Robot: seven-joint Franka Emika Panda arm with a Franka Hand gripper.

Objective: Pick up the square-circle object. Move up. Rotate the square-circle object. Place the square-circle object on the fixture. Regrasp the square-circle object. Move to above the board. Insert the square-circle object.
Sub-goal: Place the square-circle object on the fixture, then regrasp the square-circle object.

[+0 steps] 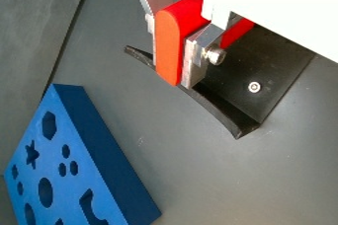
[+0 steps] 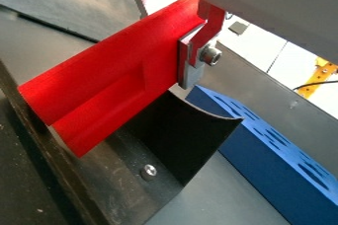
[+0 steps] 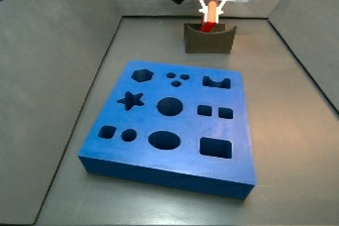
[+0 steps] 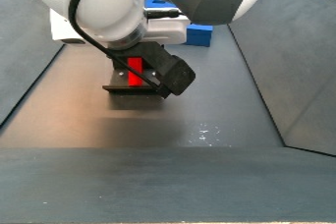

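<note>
My gripper [image 1: 176,56] is shut on the square-circle object [image 1: 169,43], a bright red flat block held on edge between the silver fingers. In a wrist view the red block [image 2: 113,81] shows as a long slab reaching out from the fingers [image 2: 196,53]. It hangs just above the dark fixture [image 1: 258,81], whose curved lip [image 2: 199,135] lies right under it. A side view shows the gripper [image 3: 212,14] holding the red piece [image 3: 212,16] over the fixture [image 3: 209,40] at the far end. The blue board [image 3: 169,121] lies nearer, with its shaped holes.
The board's blue edge [image 2: 278,165] runs beside the fixture in a wrist view. Grey walls [image 3: 79,32] ring the dark floor. The arm's white and black body [image 4: 132,12] hides most of the fixture [image 4: 136,88] and the board [image 4: 199,34] behind.
</note>
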